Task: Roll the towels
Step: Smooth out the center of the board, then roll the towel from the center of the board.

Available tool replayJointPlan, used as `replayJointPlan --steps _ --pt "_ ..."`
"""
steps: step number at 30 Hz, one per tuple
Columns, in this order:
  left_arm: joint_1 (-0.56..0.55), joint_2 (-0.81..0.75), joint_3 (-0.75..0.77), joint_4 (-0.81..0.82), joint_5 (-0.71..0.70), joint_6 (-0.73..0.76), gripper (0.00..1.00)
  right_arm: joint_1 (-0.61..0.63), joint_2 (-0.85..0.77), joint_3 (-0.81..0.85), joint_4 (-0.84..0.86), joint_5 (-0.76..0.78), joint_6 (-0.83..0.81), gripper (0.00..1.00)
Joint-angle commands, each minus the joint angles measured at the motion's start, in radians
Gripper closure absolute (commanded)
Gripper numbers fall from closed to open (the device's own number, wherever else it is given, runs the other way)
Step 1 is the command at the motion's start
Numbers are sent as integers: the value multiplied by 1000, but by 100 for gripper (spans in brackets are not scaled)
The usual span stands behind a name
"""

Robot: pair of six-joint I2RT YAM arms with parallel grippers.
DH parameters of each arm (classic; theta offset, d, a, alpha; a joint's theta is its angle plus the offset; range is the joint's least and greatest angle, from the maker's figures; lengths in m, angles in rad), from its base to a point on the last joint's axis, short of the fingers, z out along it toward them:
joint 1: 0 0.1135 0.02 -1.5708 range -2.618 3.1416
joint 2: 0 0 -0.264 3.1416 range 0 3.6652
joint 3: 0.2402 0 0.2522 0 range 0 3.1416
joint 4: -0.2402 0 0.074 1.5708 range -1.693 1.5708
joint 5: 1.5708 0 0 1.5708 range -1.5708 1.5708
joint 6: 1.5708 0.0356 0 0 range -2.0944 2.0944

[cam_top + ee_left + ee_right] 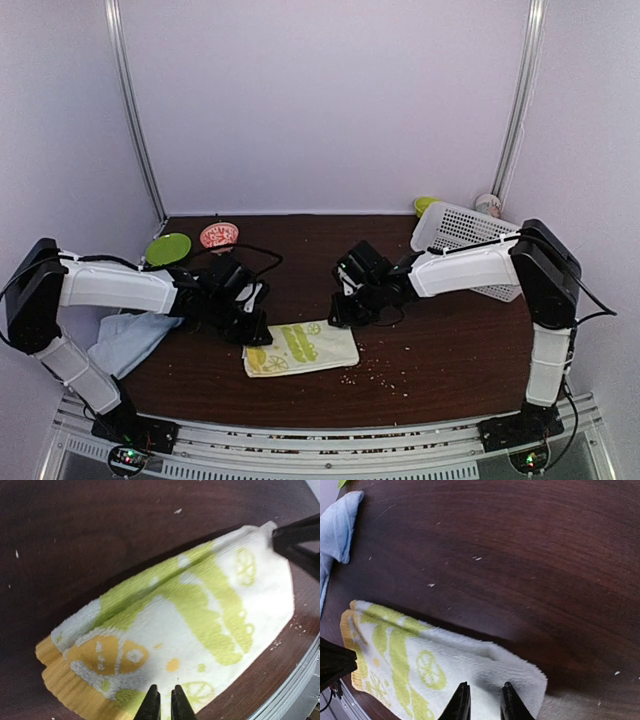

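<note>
Dark bench (430,350): patterned towel (300,347) lies centre-front, blue towel (125,340) crumpled far left. Left gripper (162,705) nearly clenched over the patterned towel's edge, right gripper (482,700) slightly parted above its corner. Uneven pinches would likely skew the roll.

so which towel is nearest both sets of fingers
The lime-green and cream patterned towel, flat mid-table, with left fingers and right fingers at it. The plain pale blue towel lies bunched at the left edge.
</note>
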Motion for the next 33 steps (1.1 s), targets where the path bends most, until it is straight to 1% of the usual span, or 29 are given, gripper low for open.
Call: replayJointPlan --steps 1,5,8,10,12,13,16,20,22,26,33 --pt "-1 34 -65 58 14 -13 95 -48 37 -18 42 -30 60 79" --pt "-3 41 -115 77 8 -22 98 -77 74 -20 28 -42 80 80" --pt "-5 38 -137 79 6 -23 98 -85 61 -33 42 -55 79 78" --pt "-5 31 -140 76 5 -23 97 -83 30 -30 36 -53 65 76" --pt "-5 18 -128 66 6 -19 94 -83 -18 -32 25 -40 51 71" --pt "-5 8 -115 57 5 -14 91 -83 -45 -36 14 -32 44 67" --pt "-6 -24 -67 22 7 2 75 -83 -134 -93 9 -18 39 60" --pt "-6 -68 -11 -11 22 16 54 -76 -249 -248 98 -64 83 56" --pt "-6 -86 15 -22 25 21 49 -70 -289 -351 173 -98 125 56" --pt "-6 -93 65 -52 1 38 49 -49 -318 -476 341 -158 213 56" --pt "-5 -55 109 -88 -72 58 52 -27 -274 -531 480 -188 304 59"
